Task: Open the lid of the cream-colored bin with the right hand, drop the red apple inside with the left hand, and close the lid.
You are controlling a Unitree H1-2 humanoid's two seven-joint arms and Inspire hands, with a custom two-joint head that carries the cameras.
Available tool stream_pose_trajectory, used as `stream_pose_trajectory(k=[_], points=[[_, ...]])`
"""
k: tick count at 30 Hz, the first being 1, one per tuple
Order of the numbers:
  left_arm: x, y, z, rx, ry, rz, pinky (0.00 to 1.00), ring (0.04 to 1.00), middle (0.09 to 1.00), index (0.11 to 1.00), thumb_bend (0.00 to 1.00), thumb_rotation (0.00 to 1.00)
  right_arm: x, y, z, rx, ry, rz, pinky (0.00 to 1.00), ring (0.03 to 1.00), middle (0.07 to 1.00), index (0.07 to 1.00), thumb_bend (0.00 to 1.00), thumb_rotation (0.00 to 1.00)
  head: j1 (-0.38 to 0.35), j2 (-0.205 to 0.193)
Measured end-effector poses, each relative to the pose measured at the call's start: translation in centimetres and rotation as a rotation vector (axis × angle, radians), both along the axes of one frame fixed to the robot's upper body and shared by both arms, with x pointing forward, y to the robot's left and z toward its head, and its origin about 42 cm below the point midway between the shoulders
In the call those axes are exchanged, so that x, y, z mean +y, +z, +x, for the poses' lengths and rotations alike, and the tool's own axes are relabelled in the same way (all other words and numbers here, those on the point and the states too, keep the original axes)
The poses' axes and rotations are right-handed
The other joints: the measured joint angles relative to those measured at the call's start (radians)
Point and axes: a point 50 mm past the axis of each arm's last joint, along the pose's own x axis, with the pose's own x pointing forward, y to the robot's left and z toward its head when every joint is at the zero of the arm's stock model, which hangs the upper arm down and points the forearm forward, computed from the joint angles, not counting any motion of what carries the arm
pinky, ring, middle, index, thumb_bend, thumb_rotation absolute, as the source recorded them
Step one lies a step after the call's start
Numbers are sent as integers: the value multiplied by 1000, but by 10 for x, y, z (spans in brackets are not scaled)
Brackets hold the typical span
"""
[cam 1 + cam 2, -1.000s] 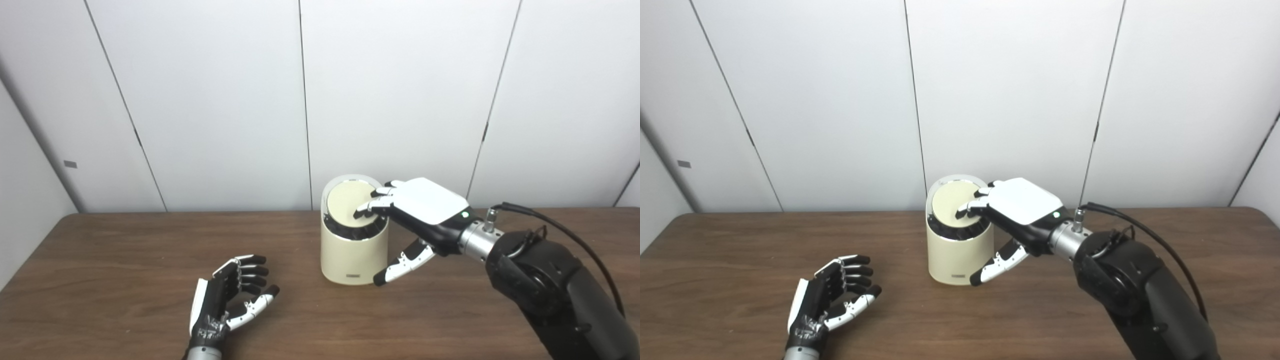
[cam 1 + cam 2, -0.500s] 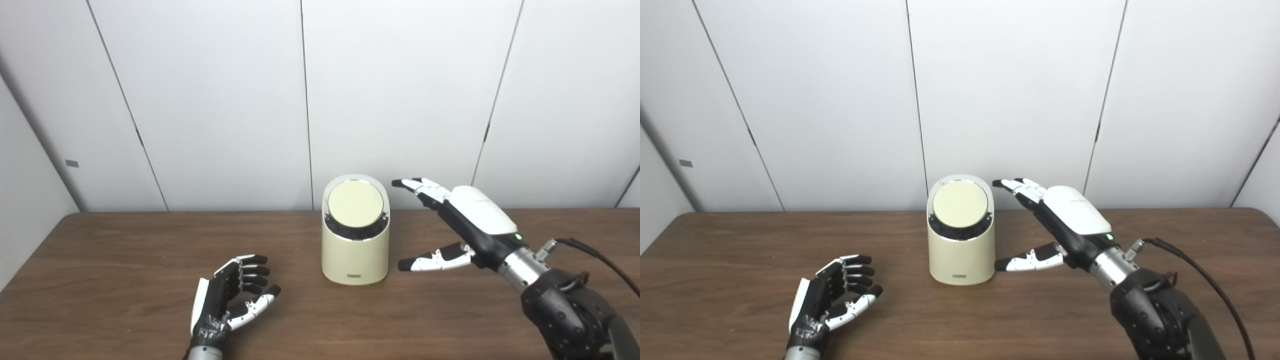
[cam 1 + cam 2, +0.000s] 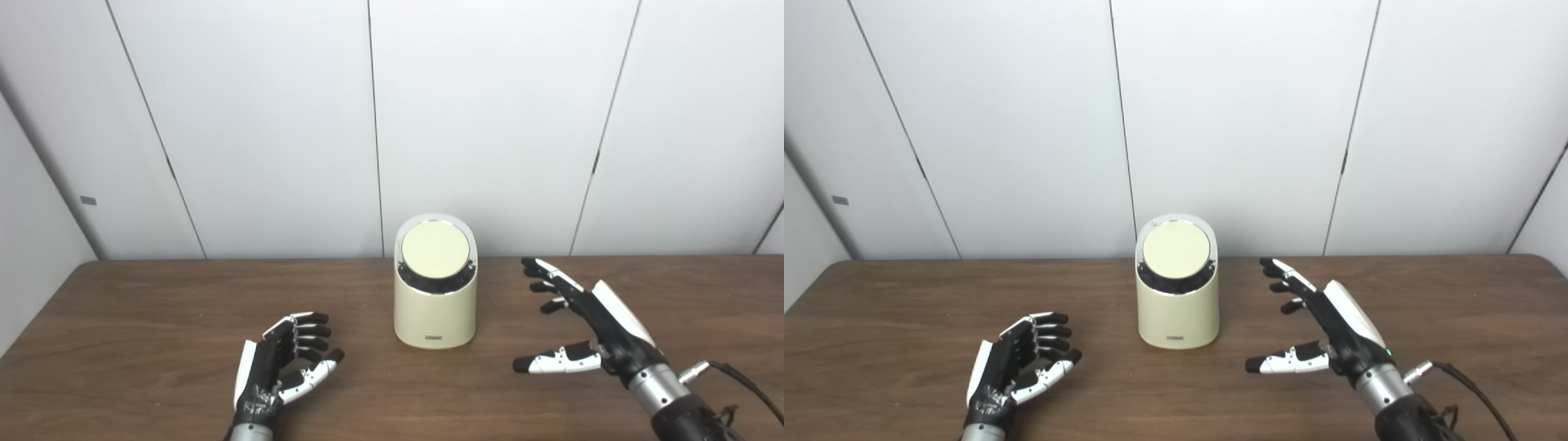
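The cream-colored bin (image 3: 435, 306) stands upright at the middle back of the table, its round lid (image 3: 435, 250) shut and facing me at a tilt. No apple is in view. My right hand (image 3: 588, 324) is open and empty, low over the table to the right of the bin, apart from it. My left hand (image 3: 282, 364) lies near the table's front edge, left of the bin, fingers loosely curled and spread, holding nothing.
The brown wooden table (image 3: 153, 318) runs across the whole view. White wall panels (image 3: 269, 122) stand right behind the bin. A black cable (image 3: 744, 380) trails from my right wrist.
My right hand has lifted off the bin's lid, pulled back to the right and come down toward the table. The lid stays shut. The left hand has not moved.
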Motion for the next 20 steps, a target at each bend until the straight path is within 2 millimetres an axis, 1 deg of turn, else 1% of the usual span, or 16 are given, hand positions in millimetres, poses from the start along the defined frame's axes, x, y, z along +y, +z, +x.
stream_pose_trajectory(k=[3,5,7,15,20], points=[[0,0,0,-2,-1,-1,487,563,616,656,589,0,-4,-21,-4,38,-20,33,691,827,882,901,777,196,-5,0],[1,0,0,-6,-2,-3,482,559,614,655,591,0,-5,-30,-7,46,-37,58,682,816,880,899,774,197,-5,-5],[2,1,0,-13,-7,-3,479,559,616,657,593,0,-5,-34,-8,35,-50,92,683,809,878,895,772,182,-6,-5],[4,2,-1,-45,-40,-22,463,551,619,664,605,0,4,-53,-14,12,-70,189,708,825,877,888,760,194,-9,-15],[13,4,-1,-68,-70,7,463,555,628,677,632,0,6,-56,-18,-9,-70,232,733,833,868,880,770,177,-11,-23]])
